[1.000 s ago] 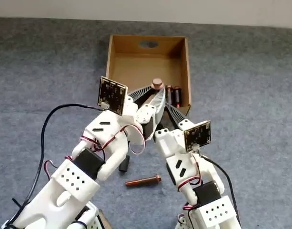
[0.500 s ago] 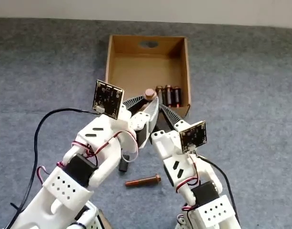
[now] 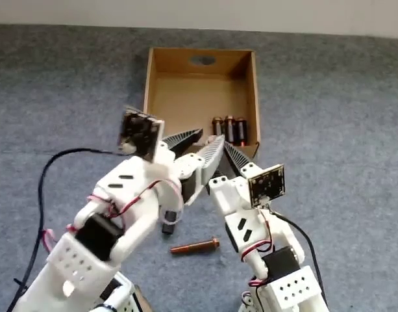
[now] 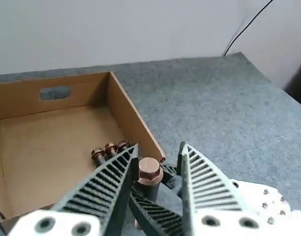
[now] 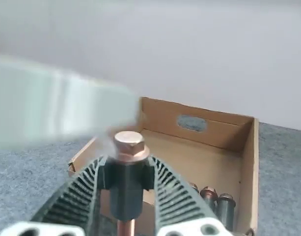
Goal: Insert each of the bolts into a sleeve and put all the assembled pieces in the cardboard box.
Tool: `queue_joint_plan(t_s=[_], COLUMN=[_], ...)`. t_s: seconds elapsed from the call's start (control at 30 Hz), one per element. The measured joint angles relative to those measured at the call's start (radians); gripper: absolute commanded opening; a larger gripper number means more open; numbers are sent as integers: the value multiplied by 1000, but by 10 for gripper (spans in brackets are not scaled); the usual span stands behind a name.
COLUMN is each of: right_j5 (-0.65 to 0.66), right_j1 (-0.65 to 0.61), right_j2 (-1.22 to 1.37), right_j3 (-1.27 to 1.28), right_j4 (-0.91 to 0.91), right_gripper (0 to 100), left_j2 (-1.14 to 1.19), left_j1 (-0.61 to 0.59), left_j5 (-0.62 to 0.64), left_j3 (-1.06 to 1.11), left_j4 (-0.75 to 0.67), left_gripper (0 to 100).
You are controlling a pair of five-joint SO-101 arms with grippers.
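One copper hex-head bolt sits in a black cylindrical sleeve, which the closed right gripper holds upright at the near edge of the brown cardboard box. The left gripper is spread open either side of the bolt head. Three assembled pieces lie inside the box; another copper bolt lies on the grey counter.

A grey, short-piled carpet covers the table. Along the table's far edge rises a plain, pale wall, evenly lit. In the left wrist view a thin black cable slants down that wall to a far corner of the carpet.
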Motion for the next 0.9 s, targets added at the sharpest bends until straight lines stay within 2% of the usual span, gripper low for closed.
queue_joint_plan(t_s=[0.03,0.17,0.37,0.53,0.63,0.7,0.77,0.83,0.9], right_j5=[0,0,0,0,0,0,0,0,0], right_j1=[0,0,0,0,0,0,0,0,0], right_j2=[0,0,0,0,0,0,0,0,0], right_j3=[0,0,0,0,0,0,-2,-18,-69], right_j4=[0,0,0,12,68,104,146,193,247], right_gripper=[5,5,5,5,5,5,5,5,5], left_j2=[-23,-124,-267,-394,-494,-577,-663,-692,-690], left_j1=[-2,-77,-377,-626,-712,-738,-761,-761,-758], left_j5=[0,2,3,3,-6,-57,-160,-285,-342], left_j3=[-11,-25,-5,207,399,523,626,686,736], left_j4=[29,114,166,236,235,210,187,181,180], left_gripper=[2,8,10,14,14,14,10,10,13])
